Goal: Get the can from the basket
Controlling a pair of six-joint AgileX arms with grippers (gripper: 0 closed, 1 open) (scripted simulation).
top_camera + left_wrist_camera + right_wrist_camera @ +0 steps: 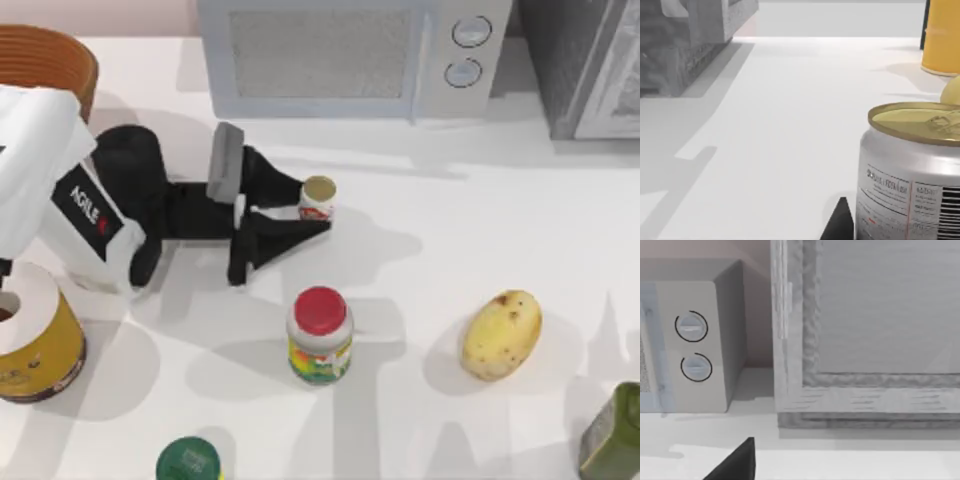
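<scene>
Can out of basket, on worktop, left claw around it.
Wicker basket [50,55] sits at far-left corner; left claw [305,210] brackets the can [318,197] mid-worktop, apparently gripping it; release and withdrawal seem left. Right claw [735,462]: cannot tell.

Dull gold-olive top and white label with red print on the can [318,197] (barcode in black on silver, in the left wrist view). Brown ribbed wicker on the basket [50,58]. Black on the left tool [305,207]. Red lid, yellow-green label on the jar [320,335]. White table [480,230]. Speckled yellow potato [502,334].
</scene>
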